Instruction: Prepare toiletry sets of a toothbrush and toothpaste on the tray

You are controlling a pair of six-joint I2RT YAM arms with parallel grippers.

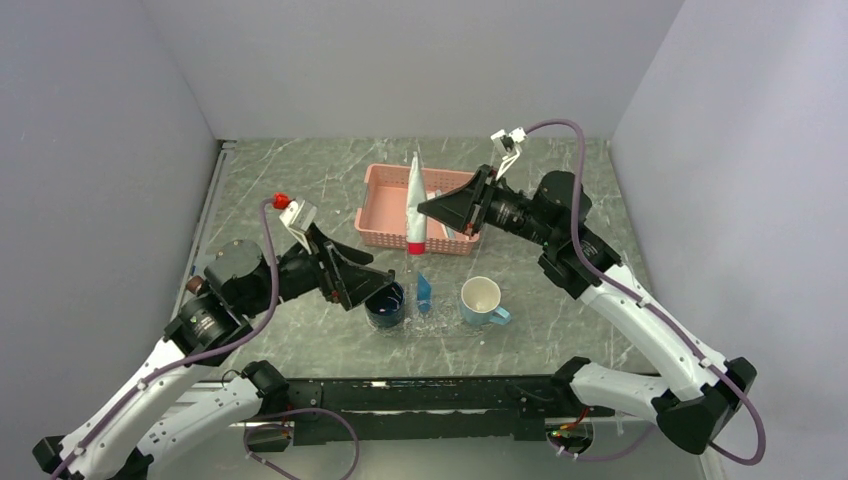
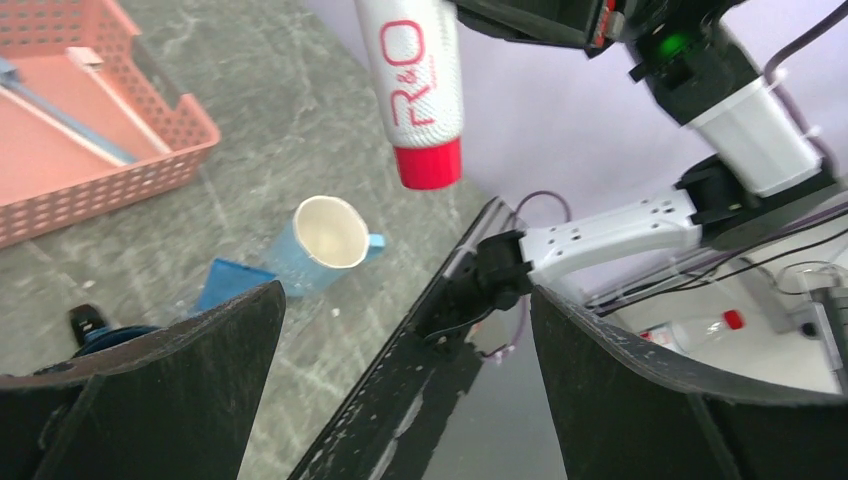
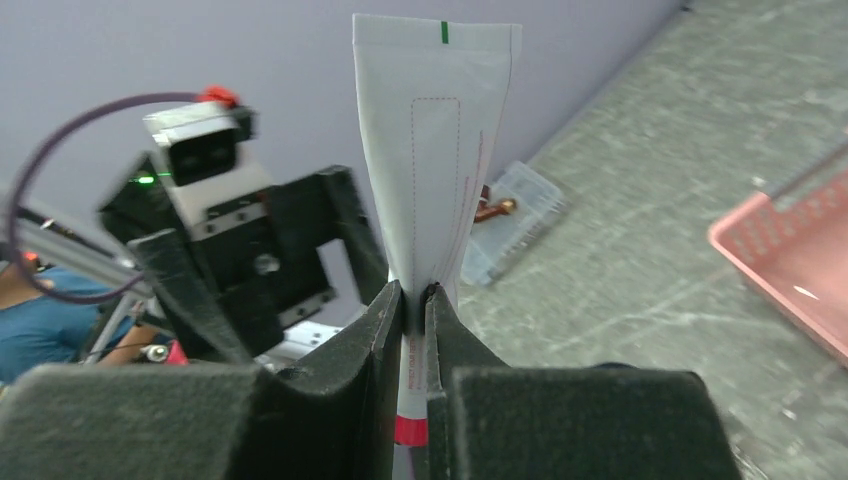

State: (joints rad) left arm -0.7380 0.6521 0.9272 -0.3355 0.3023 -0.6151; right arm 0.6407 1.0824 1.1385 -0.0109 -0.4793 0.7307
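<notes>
Over the grey desk (image 1: 300, 190): pink basket (image 1: 385, 215) at the back, clear tray (image 1: 445, 322) nearer, between dark mug (image 1: 385, 305) and pale mug (image 1: 482, 300). Pinches the white toothpaste (image 3: 430, 150) in the right hand (image 3: 412, 300), long axis vertical, red cap down, by the basket's near wall. Likely calls for a move nearward and down to the tray, beside the blue tube (image 1: 424, 292). Left hand (image 2: 402, 300) spread, empty, close to the dark mug.

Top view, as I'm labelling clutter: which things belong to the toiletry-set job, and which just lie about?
Job: red-capped white tube in the right tool; blue toothpaste; toothbrush in the pink basket; clear tray.
Lying about, likely: dark blue cup; light blue mug.
</notes>
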